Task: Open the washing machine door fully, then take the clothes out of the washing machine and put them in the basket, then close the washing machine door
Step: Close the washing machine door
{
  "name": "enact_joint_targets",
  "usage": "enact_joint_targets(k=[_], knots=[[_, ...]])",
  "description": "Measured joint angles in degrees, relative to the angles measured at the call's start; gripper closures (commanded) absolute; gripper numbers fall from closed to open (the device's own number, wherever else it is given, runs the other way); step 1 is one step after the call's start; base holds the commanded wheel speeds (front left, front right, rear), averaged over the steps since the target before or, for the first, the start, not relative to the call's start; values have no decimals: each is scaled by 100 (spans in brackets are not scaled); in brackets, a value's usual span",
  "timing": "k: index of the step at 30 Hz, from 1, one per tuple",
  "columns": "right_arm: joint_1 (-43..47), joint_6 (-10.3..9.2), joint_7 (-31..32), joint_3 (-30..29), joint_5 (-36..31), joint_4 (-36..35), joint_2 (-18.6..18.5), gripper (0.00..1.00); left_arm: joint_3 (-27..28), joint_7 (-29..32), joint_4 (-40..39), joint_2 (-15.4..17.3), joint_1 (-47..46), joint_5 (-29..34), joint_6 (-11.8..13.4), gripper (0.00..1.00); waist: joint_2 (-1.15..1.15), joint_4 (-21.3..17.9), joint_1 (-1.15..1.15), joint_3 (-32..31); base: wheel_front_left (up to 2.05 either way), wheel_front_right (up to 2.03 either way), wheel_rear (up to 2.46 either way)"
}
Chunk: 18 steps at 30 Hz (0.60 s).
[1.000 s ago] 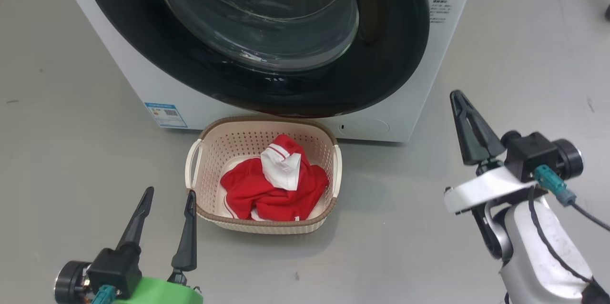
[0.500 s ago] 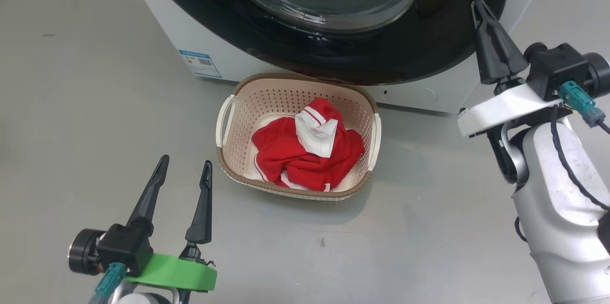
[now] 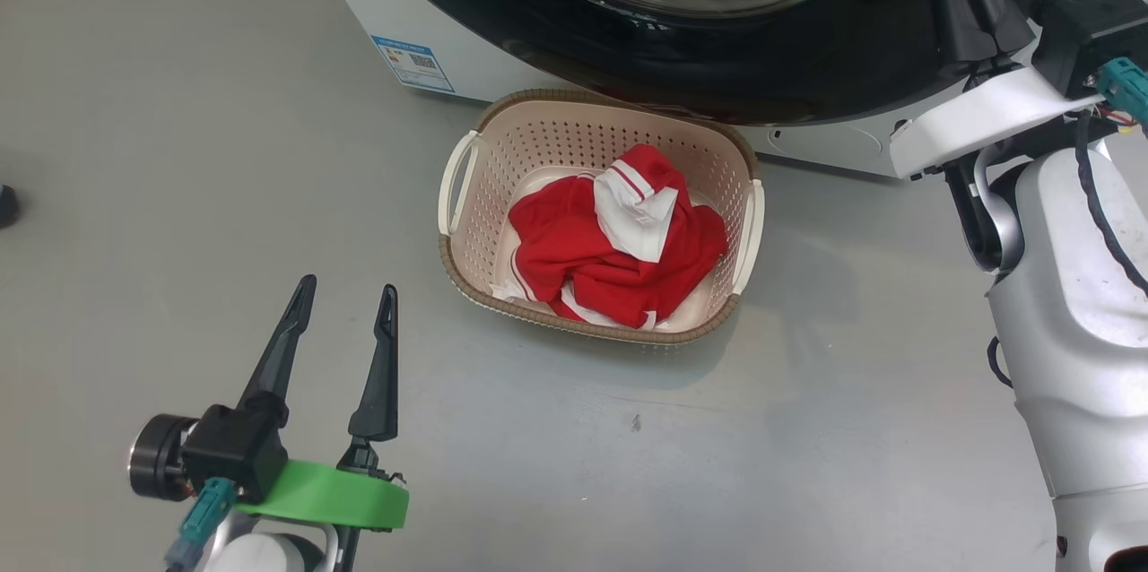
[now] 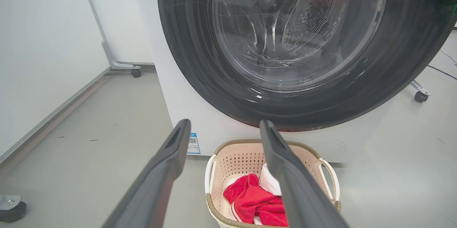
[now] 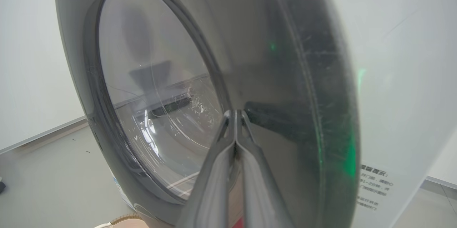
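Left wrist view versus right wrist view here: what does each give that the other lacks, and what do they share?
Left wrist view: the open left claw, the drum with its holes seen through the glass, the red clothes lying in the basket, and a castor by the wall.
Right wrist view: the shut right claw, tips at the black rim of the door, contact unclear, and printed text on the machine.
Shared: the door, the white machine, the grey floor, and the basket, a sliver of rim in the right wrist view.
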Motion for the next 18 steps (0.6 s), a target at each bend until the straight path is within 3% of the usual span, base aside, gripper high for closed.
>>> enact_joint_targets(k=[18], knots=[[-873,16,-52,-81,0,646,-148,100,-16,-44,85,-70,-210,0,-33,0,0,23,0,281,0,0,0]])
